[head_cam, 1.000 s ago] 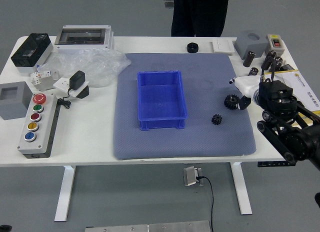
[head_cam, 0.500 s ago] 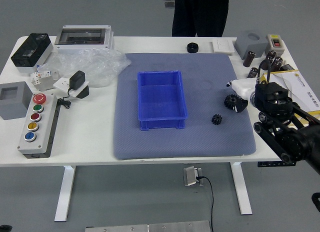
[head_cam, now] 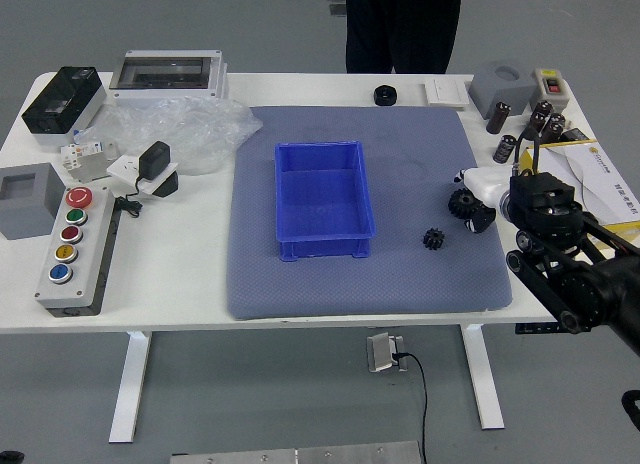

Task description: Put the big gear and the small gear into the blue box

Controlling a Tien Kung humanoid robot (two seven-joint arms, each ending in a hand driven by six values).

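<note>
I saw the open right hand (head_cam: 490, 188) by the big gear (head_cam: 462, 203), which needed an even, gentle pinch.

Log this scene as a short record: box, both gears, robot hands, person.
blue box: on the mat, nothing visible inside
big gear: on the mat's right side, outside the box
small gear: on the mat, nearer the table's front edge than the big gear
right hand: at the big gear; grip cannot be told
left hand: not in view
person: standing beyond the table's far side, only dark-clothed lower part visible
</note>
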